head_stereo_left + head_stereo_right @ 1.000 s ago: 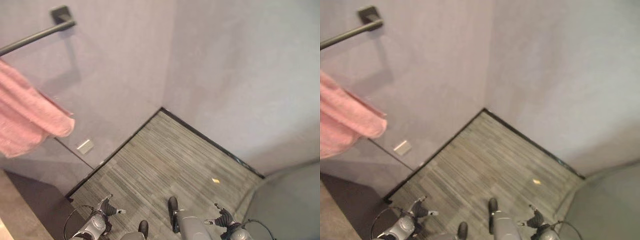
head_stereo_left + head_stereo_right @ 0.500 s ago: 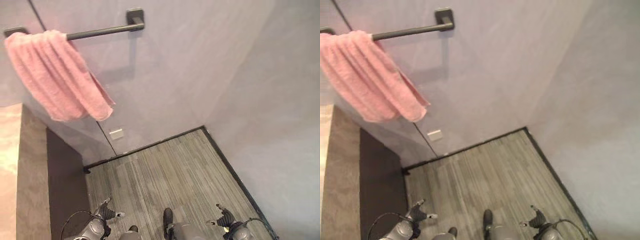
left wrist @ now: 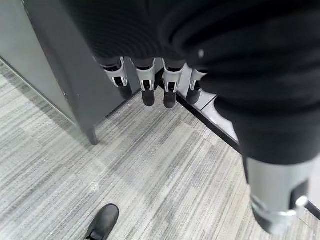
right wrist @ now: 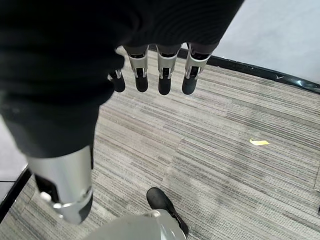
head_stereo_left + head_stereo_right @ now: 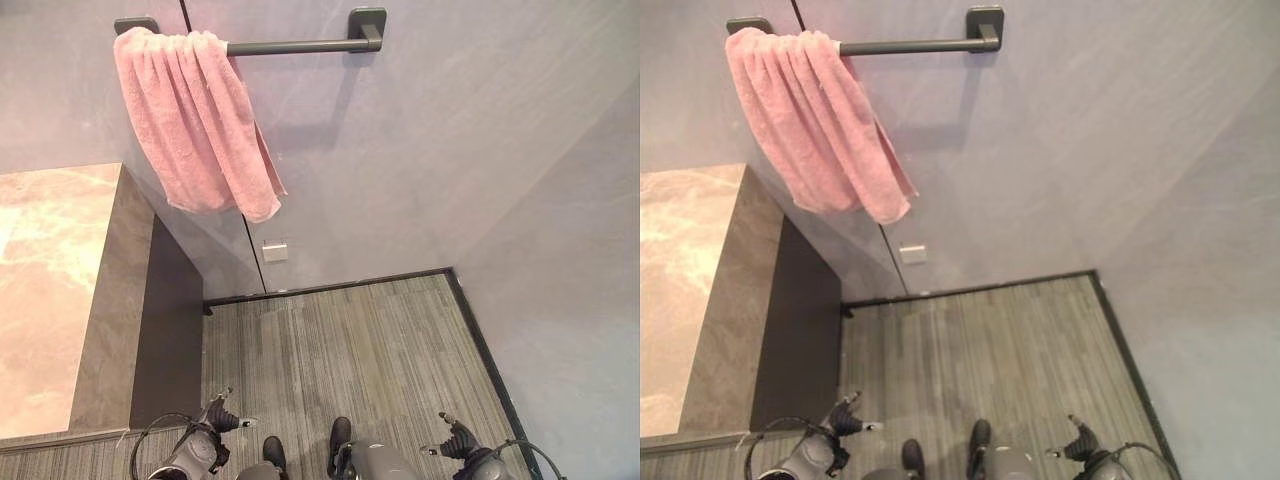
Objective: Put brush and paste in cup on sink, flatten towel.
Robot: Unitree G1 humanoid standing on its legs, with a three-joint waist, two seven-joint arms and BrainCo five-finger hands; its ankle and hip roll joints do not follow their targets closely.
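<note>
A pink towel [image 5: 195, 130] hangs bunched in folds over the left end of a dark wall bar [image 5: 295, 45], its lower corner drooping to the right. My left hand [image 3: 148, 82] hangs at my side above the floor, close to the counter's dark panel, fingers straight and holding nothing. It sits at the lower edge of the left eye view [image 5: 205, 445]. My right hand [image 4: 163, 75] also hangs low over the carpet, fingers straight and empty, and appears at the lower right [image 5: 465, 450].
A marble-topped counter [image 5: 45, 290] with a grey side panel [image 5: 130, 330] stands at the left under the towel. A small wall plate [image 5: 274, 251] sits low on the wall. Striped grey floor [image 5: 350, 350] runs to the wall corner at the right. A yellow scrap [image 4: 258, 142] lies on it.
The whole picture has shifted: the camera has swung left, bringing the towel, the full bar and the marble counter into view. The hands still hang low as before.
</note>
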